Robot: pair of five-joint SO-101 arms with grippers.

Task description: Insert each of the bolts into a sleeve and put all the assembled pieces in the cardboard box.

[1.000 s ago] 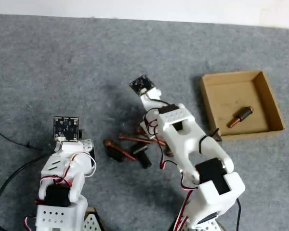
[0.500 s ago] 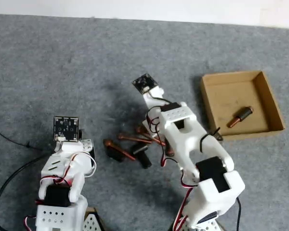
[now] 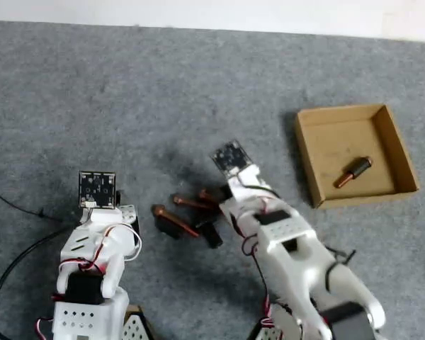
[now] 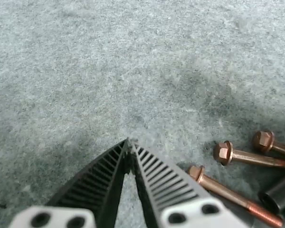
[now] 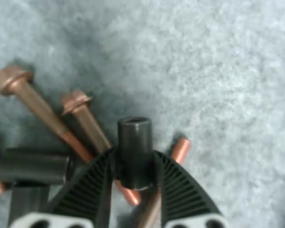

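Note:
My right gripper [image 5: 133, 155] is shut on a short black sleeve [image 5: 134, 152], which stands upright between the fingers just over the pile. Under and beside it lie copper bolts [image 5: 76, 101] and another black sleeve [image 5: 33, 166] on its side. In the high view the pile of bolts [image 3: 188, 203] and sleeves [image 3: 211, 232] lies between the two arms, with the right arm [image 3: 276, 234] leaning over its right end. My left gripper [image 4: 129, 144] is shut with nothing in it, low over bare carpet, with bolts [image 4: 223, 152] off to one side. The cardboard box [image 3: 308, 152] holds one assembled piece [image 3: 353, 172].
Grey carpet covers the whole table. The box stands at the right, a short way beyond the pile. A thin black cable [image 3: 25, 210] lies left of the left arm [image 3: 95, 248]. Open carpet stretches across the far half.
The right arm has drawn back toward the near edge and slightly right, its wrist now over the pile's right end. The left arm has stayed put.

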